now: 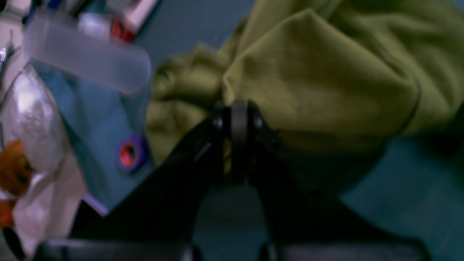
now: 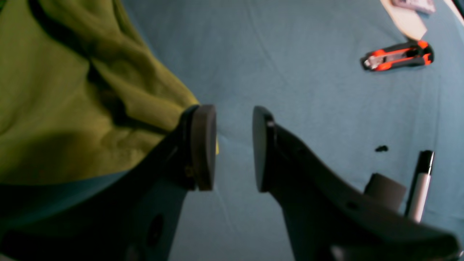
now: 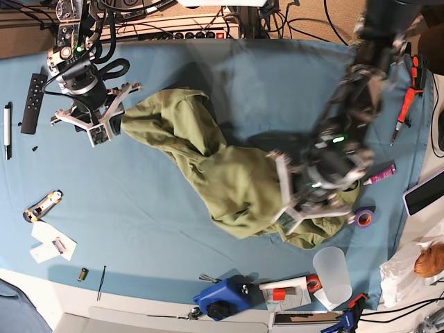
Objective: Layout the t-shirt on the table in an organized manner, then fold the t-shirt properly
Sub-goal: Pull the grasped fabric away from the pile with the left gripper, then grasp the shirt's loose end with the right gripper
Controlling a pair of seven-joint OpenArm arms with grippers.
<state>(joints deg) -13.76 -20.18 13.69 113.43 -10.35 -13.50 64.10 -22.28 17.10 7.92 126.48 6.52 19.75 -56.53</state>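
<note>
The olive t-shirt (image 3: 229,180) lies crumpled in a diagonal heap across the blue-covered table (image 3: 139,222). My left gripper (image 3: 286,201) hangs over the heap's lower right end. In the left wrist view, the left gripper (image 1: 237,116) is shut on a bunched fold of the t-shirt (image 1: 326,83), lifted well above the table (image 1: 417,188). My right gripper (image 3: 105,128) sits at the shirt's upper left end. In the right wrist view, the right gripper (image 2: 233,145) stands open with nothing between its pads, and the t-shirt (image 2: 54,108) lies below its left pad.
A purple tape roll (image 3: 363,218) and a clear cup (image 3: 331,274) sit close to the left arm. An orange utility knife (image 2: 398,58), a marker (image 2: 420,185) and a black remote (image 3: 33,103) lie near the right arm. A blue tool (image 3: 222,298) rests at the front edge.
</note>
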